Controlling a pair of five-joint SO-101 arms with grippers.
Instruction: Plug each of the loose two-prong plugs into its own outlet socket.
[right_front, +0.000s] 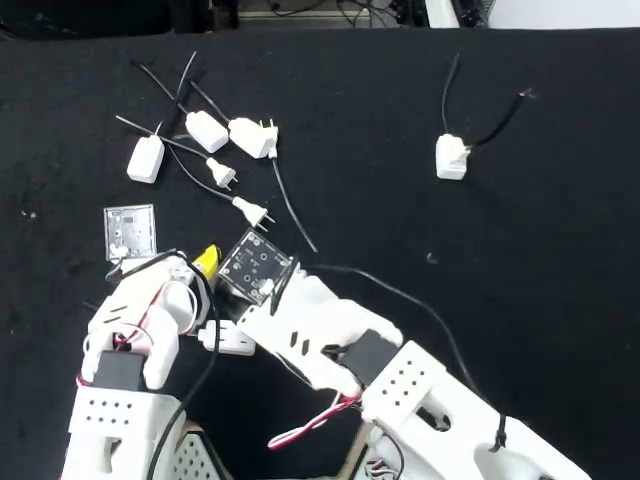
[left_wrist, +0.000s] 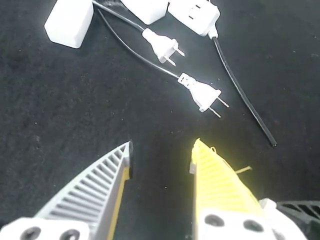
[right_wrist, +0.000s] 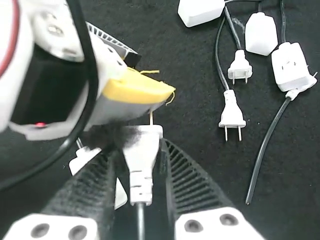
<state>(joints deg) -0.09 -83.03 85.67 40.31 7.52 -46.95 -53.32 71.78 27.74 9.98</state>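
The right hand (right_wrist: 138, 150) clamps a white plug (right_wrist: 141, 162) by its flat sides, likely light and rigid; the left hand (left_wrist: 160, 157), at its nine o'clock, gapes empty.

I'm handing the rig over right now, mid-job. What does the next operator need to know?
Left gripper: open, empty, hanging short of the loose plugs.
Right gripper: shut on a white plug, prongs pointing toward the left arm's gripper.
Three loose plugs lie beside three socket blocks; a fourth block lies apart, toward the right arm's side.
Done: one plug in hand; none seated in a socket.
Left: plug in all four.
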